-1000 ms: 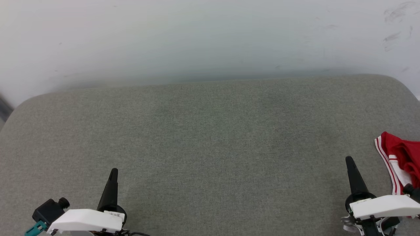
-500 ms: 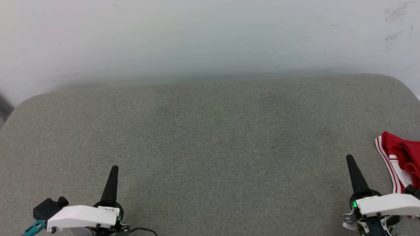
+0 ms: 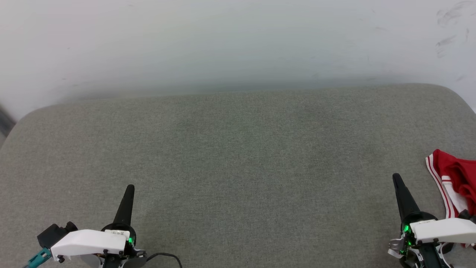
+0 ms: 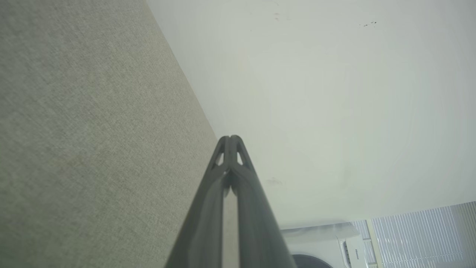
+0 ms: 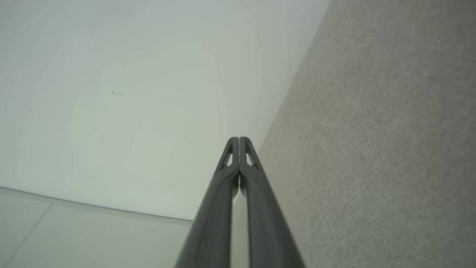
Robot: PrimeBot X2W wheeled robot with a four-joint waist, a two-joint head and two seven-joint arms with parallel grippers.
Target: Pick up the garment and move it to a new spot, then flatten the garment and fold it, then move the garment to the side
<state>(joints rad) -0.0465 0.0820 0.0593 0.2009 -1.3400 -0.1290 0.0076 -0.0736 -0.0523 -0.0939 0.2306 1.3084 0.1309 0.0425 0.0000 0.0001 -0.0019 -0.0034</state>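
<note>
The garment, red with white stripe trim, lies bunched at the right edge of the head view on the grey fabric surface; much of it is cut off by the frame. My right gripper stands just left of the garment, shut with nothing between its fingers; its tips press together in the right wrist view. At the lower left my left gripper is shut and empty too, its tips closed in the left wrist view. Both point toward the wall.
A pale wall rises right behind the grey surface's far edge. A white washing machine and slatted blinds appear past the surface in the left wrist view. A black cable trails by the left wrist.
Both grippers have crept a little toward the wall, and the right wrist slid slightly right. The garment has not moved.
</note>
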